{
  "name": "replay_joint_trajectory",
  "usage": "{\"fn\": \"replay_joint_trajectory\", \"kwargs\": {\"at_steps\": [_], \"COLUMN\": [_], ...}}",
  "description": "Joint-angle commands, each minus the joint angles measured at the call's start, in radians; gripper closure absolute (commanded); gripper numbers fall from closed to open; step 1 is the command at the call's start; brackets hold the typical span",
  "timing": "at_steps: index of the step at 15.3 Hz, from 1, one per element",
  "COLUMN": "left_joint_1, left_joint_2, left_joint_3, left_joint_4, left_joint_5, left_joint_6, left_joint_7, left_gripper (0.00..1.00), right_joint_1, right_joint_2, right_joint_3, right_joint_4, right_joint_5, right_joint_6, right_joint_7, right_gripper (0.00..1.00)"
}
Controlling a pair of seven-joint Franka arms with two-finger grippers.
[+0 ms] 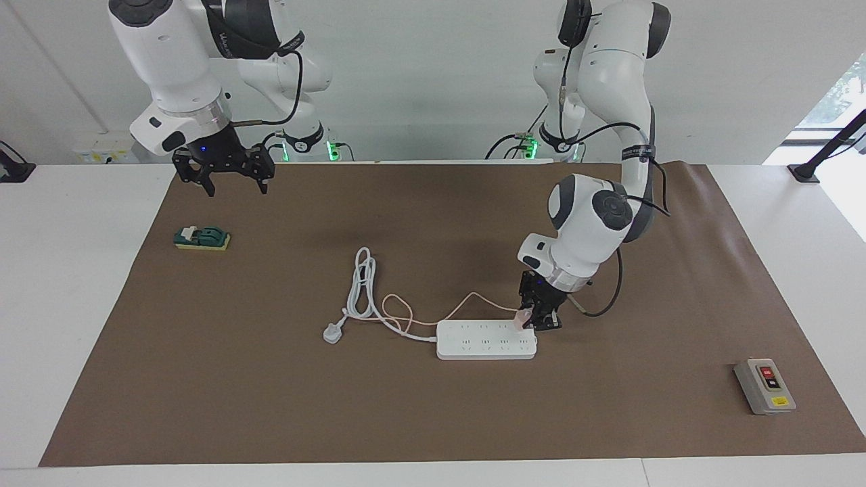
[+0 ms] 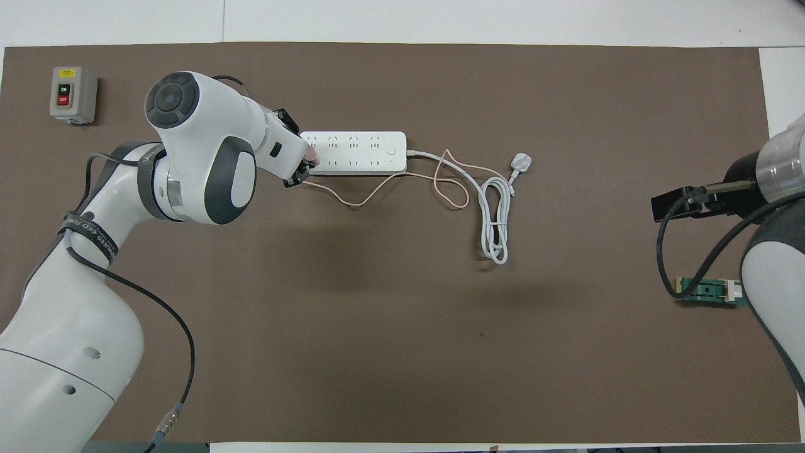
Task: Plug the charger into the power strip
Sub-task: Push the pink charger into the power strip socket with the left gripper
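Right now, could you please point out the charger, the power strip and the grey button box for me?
charger (image 1: 521, 318): facing view, on its pink cube body.
power strip (image 1: 484, 341): facing view, on the middle of its white top face.
grey button box (image 2: 73, 94): overhead view, on its front face by the buttons.

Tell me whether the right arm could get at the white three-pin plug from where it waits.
Probably yes. The right tool waits open in the air above the mat's edge, and only bare mat lies between it and the white plug; the left tool, gripping the charger, is at the power strip's other end.
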Motion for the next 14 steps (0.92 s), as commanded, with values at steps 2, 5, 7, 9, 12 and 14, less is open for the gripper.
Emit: {"fn": "replay_joint_trajectory", "kwargs": {"at_steps": [2, 5, 7, 9, 12, 14], "left_joint_1": [0.002, -0.001, -0.002, -0.006, -0.006, -0.006], "left_joint_2": [0.03, 0.037, 0.037, 0.037, 0.036, 0.034], "left_joint_3": [0.009, 0.009, 0.009, 0.008, 0.008, 0.008], "left_joint_4": [0.014, 0.012, 0.012, 0.006, 0.009, 0.009], "left_joint_5": [0.023, 0.023, 0.02, 0.017, 0.017, 0.009], "left_joint_6": [0.046, 0.056, 0.054, 0.054, 0.022, -0.004], "left_joint_7": [0.075, 0.112, 0.112, 0.109, 0.109, 0.109], "left_gripper": [1.0, 1.0, 1.0, 1.0, 1.0, 1.0], "right_joint_1": [-0.02, -0.02, -0.02, -0.02, -0.02, -0.02], "right_joint_2": [-0.026, -0.026, -0.026, -0.026, -0.026, -0.026], "right_joint_3": [0.01, 0.01, 0.01, 0.01, 0.01, 0.01], "right_joint_4": [-0.023, -0.023, -0.023, -0.023, -0.023, -0.023], "right_joint_5": [-0.011, -0.011, -0.011, -0.011, -0.011, -0.011], "right_joint_6": [-0.007, -0.007, -0.007, -0.007, -0.007, -0.007], "right_joint_7": [-0.021, -0.021, -0.021, -0.021, -0.021, -0.021], "right_gripper": [0.0, 0.0, 0.0, 0.0, 0.0, 0.0]}}
